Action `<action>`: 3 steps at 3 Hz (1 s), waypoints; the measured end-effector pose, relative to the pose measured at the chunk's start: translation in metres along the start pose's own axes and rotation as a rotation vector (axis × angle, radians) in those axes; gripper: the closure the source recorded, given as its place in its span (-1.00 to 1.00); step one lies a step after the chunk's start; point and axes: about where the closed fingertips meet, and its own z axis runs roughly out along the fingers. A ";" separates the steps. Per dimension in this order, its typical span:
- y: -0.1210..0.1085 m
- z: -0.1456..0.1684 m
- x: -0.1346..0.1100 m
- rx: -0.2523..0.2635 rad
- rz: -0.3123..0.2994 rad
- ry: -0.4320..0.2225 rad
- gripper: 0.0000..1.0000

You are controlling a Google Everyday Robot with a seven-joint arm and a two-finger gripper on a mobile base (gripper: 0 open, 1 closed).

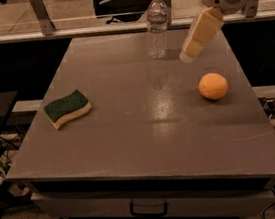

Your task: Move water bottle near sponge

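Note:
The water bottle [157, 25] stands upright at the far middle of the grey table [145, 130]; it is clear with a white cap and a thin label band. The sponge [67, 108], dark green on top and pale yellow below, lies at the left side of the table. My gripper [193, 47] hangs from the white arm at the upper right and points down-left. Its tip is a little to the right of the bottle's lower half and apart from it. It holds nothing.
A round orange fruit [213, 86] sits on the right side of the table, below the gripper. A metal rail [67, 32] and dark chairs stand behind the far edge. A drawer handle [148, 209] is under the front edge.

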 end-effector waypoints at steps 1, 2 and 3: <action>-0.047 0.030 -0.014 0.019 0.096 -0.047 -1.00; -0.086 0.056 -0.023 0.049 0.186 -0.078 -1.00; -0.123 0.093 -0.036 0.109 0.307 -0.082 -1.00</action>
